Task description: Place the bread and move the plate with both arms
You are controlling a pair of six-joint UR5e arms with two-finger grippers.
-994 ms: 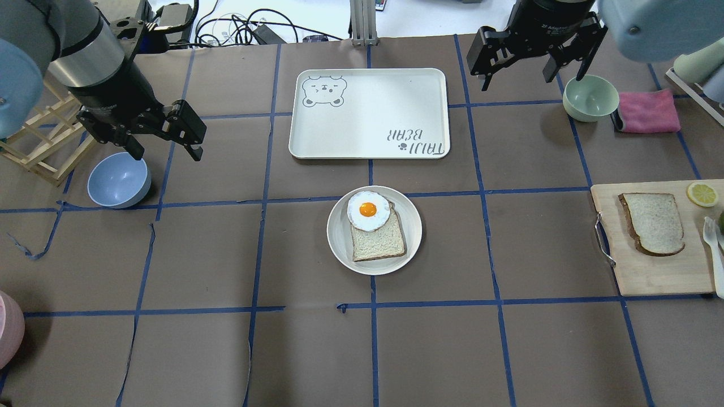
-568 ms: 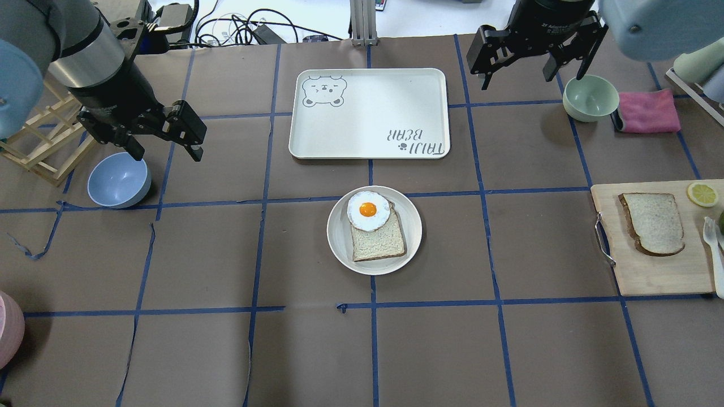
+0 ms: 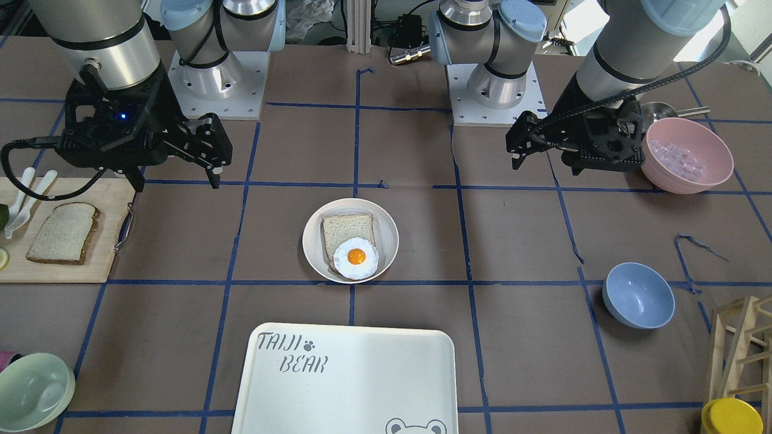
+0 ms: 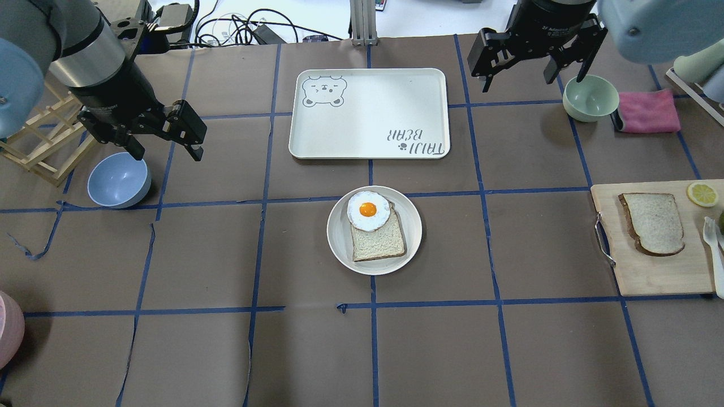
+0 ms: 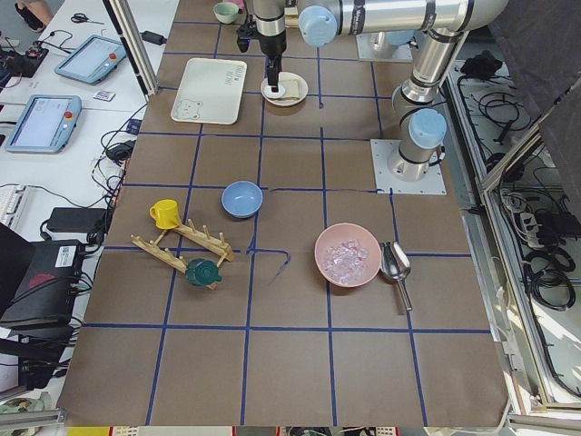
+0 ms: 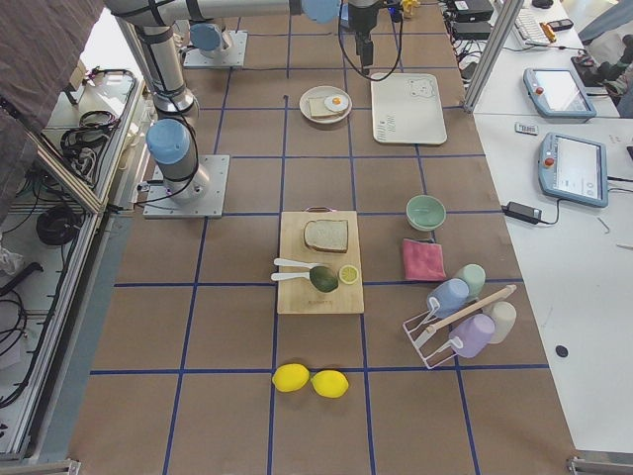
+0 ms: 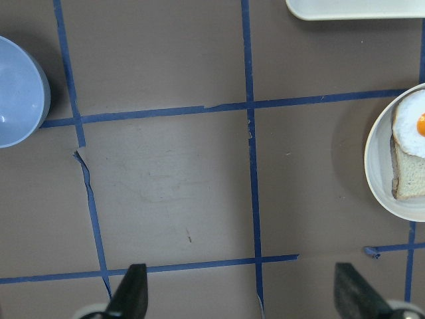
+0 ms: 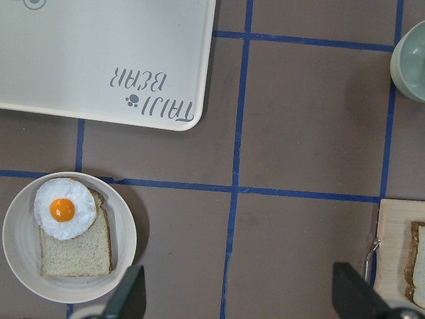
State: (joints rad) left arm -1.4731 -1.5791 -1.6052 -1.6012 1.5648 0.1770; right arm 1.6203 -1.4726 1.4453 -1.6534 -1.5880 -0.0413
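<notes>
Bread (image 4: 653, 223) lies on the board (image 4: 650, 274) and the plate (image 4: 338, 237) mid-desk (image 4: 226, 254), while left gripper (image 4: 168, 154) and right gripper (image 4: 531, 79) hover, fingers (image 4: 189, 133) spread, empty.

Silver-grey tubular arms (image 3: 96, 36) carry light-blue joint caps (image 3: 522, 18), black cables (image 3: 30, 143) and black fingers (image 7: 133, 296).

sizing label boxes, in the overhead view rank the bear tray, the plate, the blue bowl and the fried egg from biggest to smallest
1. bear tray
2. plate
3. blue bowl
4. fried egg
None of these is a close call in this view.
</notes>
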